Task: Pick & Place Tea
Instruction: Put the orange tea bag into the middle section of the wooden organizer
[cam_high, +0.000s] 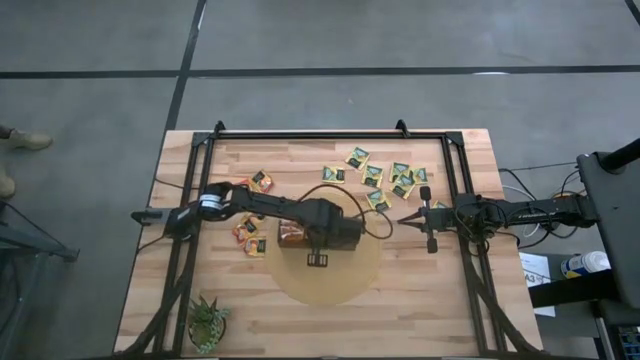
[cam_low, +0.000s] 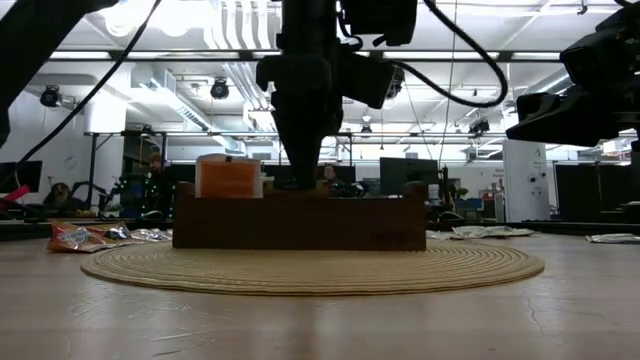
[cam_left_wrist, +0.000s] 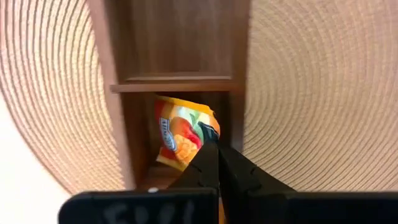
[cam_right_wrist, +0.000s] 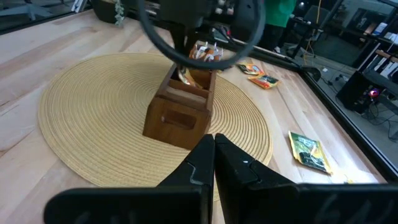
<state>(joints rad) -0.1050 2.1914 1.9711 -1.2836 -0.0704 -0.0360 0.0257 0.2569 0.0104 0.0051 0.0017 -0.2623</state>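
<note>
High view: the left pincer (cam_high: 318, 238) hangs over the wooden box (cam_high: 300, 236) on the round woven mat (cam_high: 345, 285); green sachets (cam_high: 385, 180) lie scattered on the surface (cam_high: 300, 160). The right pincer (cam_high: 408, 219) waits beside the mat.

Low view: an orange sachet (cam_low: 229, 178) already stands in the box.

Left wrist view: fingers pinched tight on an orange tea sachet (cam_left_wrist: 180, 134), low in a compartment — best lowered straight between the walls, then released.

Right wrist view: that pincer is closed, empty.
</note>
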